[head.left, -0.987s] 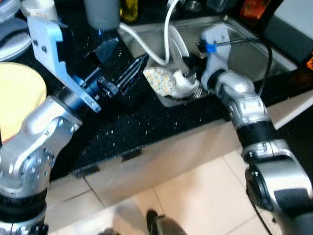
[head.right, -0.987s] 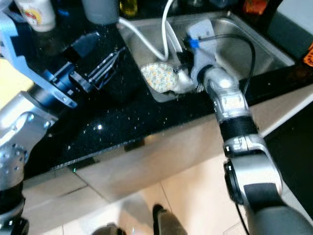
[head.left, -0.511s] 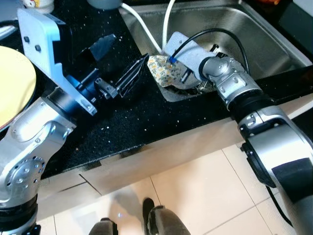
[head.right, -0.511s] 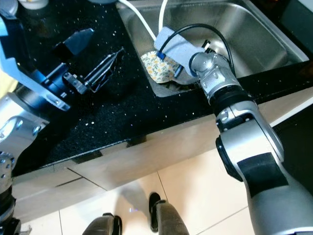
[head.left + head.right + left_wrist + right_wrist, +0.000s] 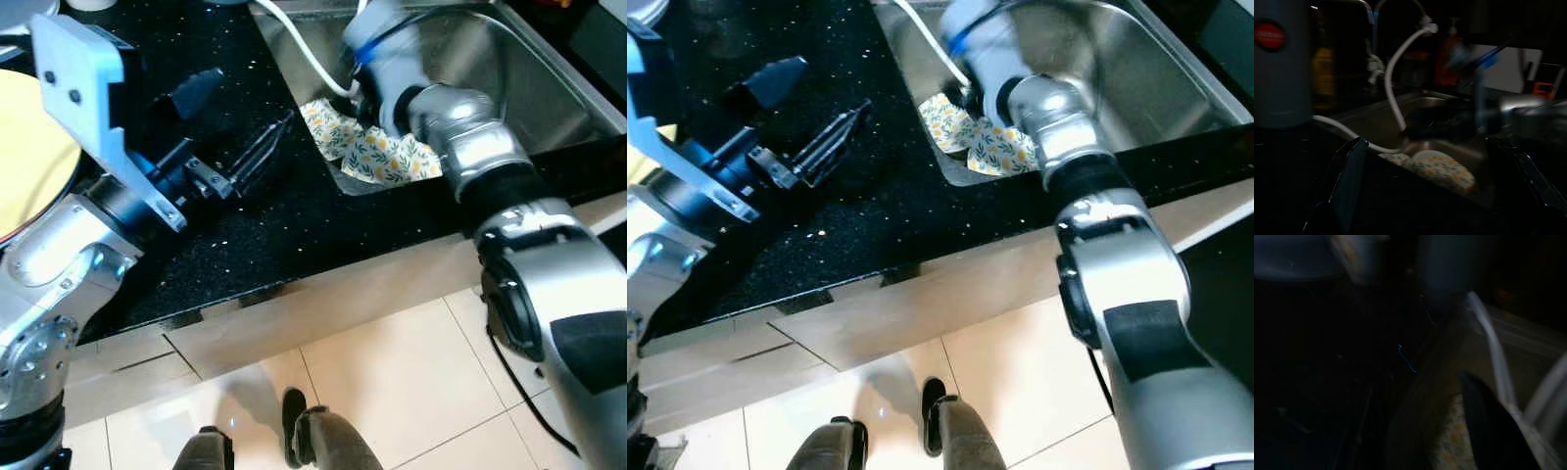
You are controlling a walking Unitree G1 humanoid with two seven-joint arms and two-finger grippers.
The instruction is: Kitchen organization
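Bowls with a yellow flower pattern [image 5: 377, 155] lie in the near left corner of the steel sink [image 5: 519, 69]. My right gripper [image 5: 351, 98] reaches down into that corner, right at the bowls' far edge; the wrist hides where they meet. In the dim right wrist view the flowered bowls lie just beneath the gripper. My left gripper [image 5: 247, 101] hovers open over the black speckled counter [image 5: 294, 235], left of the sink, with nothing between its fingers. The left wrist view looks across the counter at the bowls [image 5: 1435, 169].
A white hose [image 5: 294, 44] runs down into the sink beside the right gripper. A yellow plate [image 5: 29, 166] sits at the counter's far left. A grey cylinder [image 5: 1281, 63] and bottles stand behind the sink. Tiled floor [image 5: 392, 372] lies below the counter's front edge.
The camera has shifted. My right wrist has swung up toward the sink's left wall, and the flowered bowls now lie more spread and uncovered. The left gripper stays open over the counter.
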